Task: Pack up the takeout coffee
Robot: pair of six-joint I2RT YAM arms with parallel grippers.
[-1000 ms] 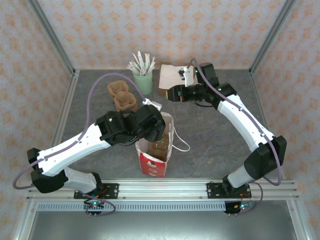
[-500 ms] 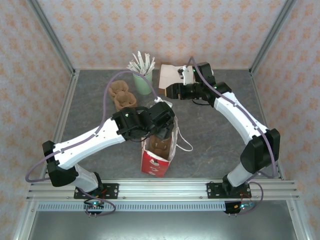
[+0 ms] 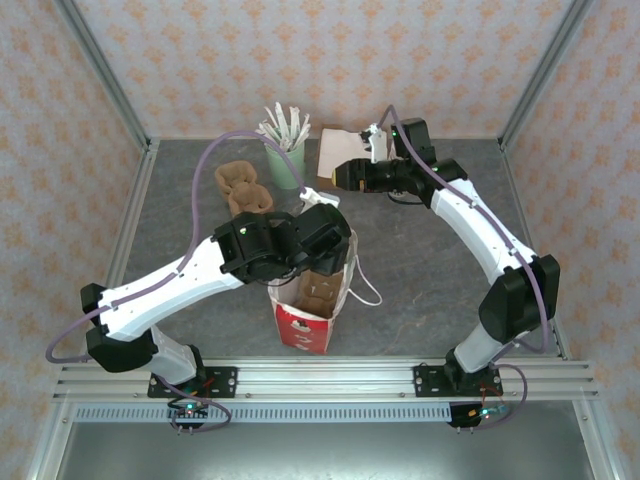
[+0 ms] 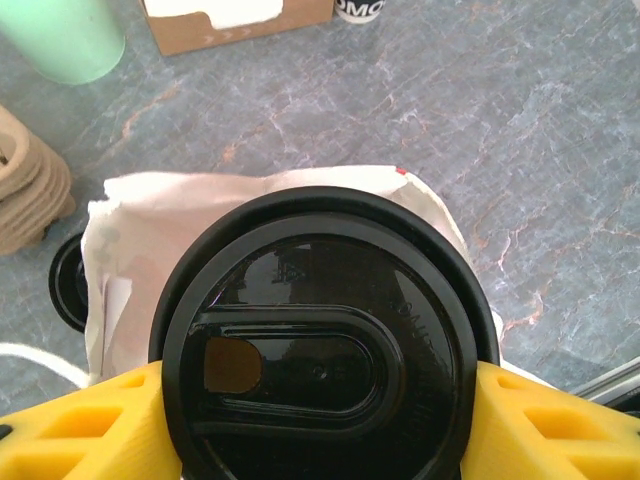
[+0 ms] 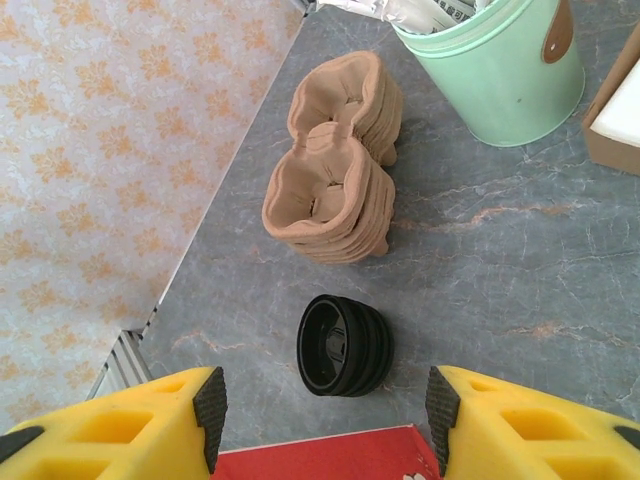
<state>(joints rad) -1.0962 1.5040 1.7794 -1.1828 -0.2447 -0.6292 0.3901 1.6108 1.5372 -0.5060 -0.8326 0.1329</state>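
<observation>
The takeout coffee's black lid (image 4: 320,340) faces my left wrist camera, with the yellow fingers (image 4: 85,425) pressed on both sides of it. My left gripper (image 4: 318,425) is shut on it. Just under the cup lies the white mouth of the paper bag (image 4: 150,215). From above, my left gripper (image 3: 322,243) hangs over the open top of the red-and-white bag (image 3: 305,320); the cup is hidden under it. My right gripper (image 3: 345,176) hovers open at the back beside the cardboard box (image 3: 335,150), nothing between its fingers (image 5: 210,405).
A stack of loose black lids (image 5: 345,345) lies on its side on the table below my right gripper (image 5: 325,405). Behind it stand stacked pulp cup carriers (image 5: 335,165) and a mint tub of sachets (image 5: 500,70). The bag's red side (image 5: 330,455) shows near.
The left arm swung right with the cup, then settled a little back over the bag's mouth. The right gripper drifted slightly toward the back wall.
</observation>
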